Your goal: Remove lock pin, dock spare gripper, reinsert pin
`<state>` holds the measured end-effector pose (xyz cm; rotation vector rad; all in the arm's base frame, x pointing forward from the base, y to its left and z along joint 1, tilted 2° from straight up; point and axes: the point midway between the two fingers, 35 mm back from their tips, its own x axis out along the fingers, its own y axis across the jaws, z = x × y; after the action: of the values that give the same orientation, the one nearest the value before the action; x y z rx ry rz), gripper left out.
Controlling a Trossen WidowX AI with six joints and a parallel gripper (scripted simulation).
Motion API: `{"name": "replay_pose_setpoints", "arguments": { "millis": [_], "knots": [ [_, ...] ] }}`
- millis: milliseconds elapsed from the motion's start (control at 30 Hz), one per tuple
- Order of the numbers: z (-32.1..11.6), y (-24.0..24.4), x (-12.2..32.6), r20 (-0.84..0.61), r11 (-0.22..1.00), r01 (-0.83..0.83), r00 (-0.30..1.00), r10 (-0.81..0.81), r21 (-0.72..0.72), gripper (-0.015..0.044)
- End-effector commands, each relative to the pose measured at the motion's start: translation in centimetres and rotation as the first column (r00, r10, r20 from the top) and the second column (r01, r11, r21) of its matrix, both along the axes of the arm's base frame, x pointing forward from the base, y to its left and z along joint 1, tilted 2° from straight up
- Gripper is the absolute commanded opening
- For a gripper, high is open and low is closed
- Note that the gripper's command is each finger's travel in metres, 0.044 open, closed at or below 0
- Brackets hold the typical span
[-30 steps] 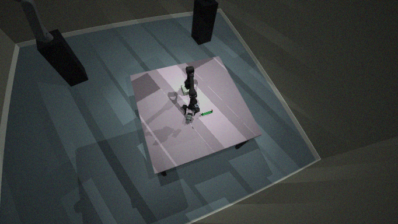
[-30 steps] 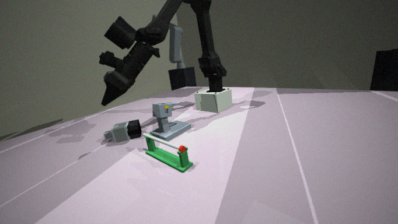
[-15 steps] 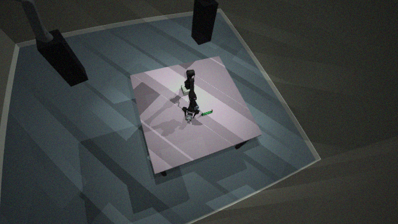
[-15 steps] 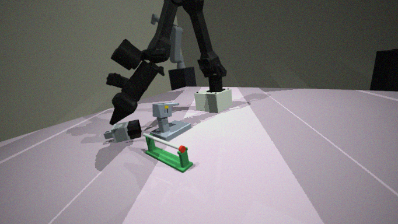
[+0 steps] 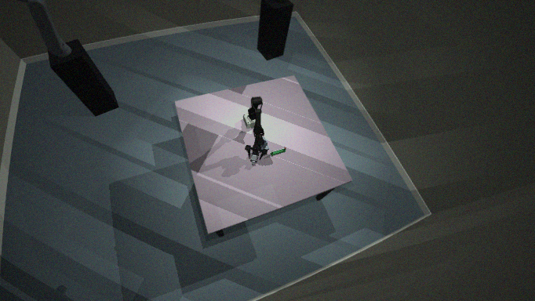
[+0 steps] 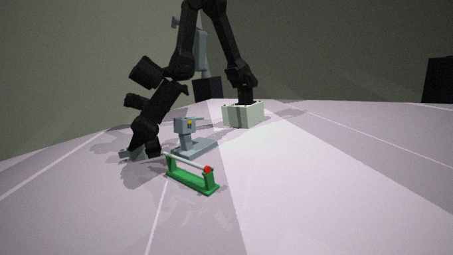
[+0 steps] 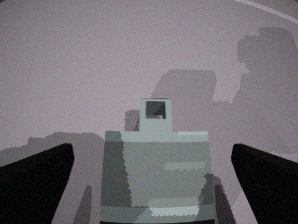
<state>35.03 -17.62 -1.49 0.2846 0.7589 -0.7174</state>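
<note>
The spare gripper [image 5: 253, 158] [image 6: 139, 155] [image 7: 160, 175] lies on the table, its square-holed spigot pointing away from the arm in the wrist view. My gripper [image 5: 256, 154] [image 6: 135, 151] [image 7: 154, 153] is open and low over it, one finger on each side, with visible gaps in the wrist view. The grey mount [image 5: 265, 145] [image 6: 203, 147] stands close beside it, its raised socket [image 6: 182, 126] bearing a yellow mark and holding no pin. The white lock pin [image 6: 188, 161] with its red head [image 6: 207, 169] rests across the green cradle [image 5: 278, 151] [image 6: 189, 179].
The arm stands on a pale block [image 5: 249, 121] [image 6: 256, 114] behind the mount. The table [image 5: 314, 172] [image 6: 315, 199] carries all of these. Black pedestals [image 5: 82, 78] [image 6: 438, 80] stand beyond its edges, one bearing a grey arm [image 5: 46, 27] [image 6: 200, 50].
</note>
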Motion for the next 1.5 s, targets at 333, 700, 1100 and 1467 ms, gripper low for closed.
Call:
{"name": "replay_pose_setpoints", "arguments": {
  "millis": [333, 700, 1100, 1467],
  "knots": [
    [-2.4, 0.1, -0.3, -0.002, 1.000, 0.005, 1.000, -0.005, 0.000, 0.0440],
    [-3.5, 0.1, -0.5, -0.002, 1.000, 0.005, 1.000, -0.005, 0.000, 0.0387],
    [-3.5, 0.2, -0.5, -0.002, 1.000, 0.005, 1.000, -0.005, 0.000, 0.0210],
    [-1.4, 0.0, 0.0, -0.001, 1.000, 0.005, 1.000, -0.005, -0.001, 0.0000]
  ]
}}
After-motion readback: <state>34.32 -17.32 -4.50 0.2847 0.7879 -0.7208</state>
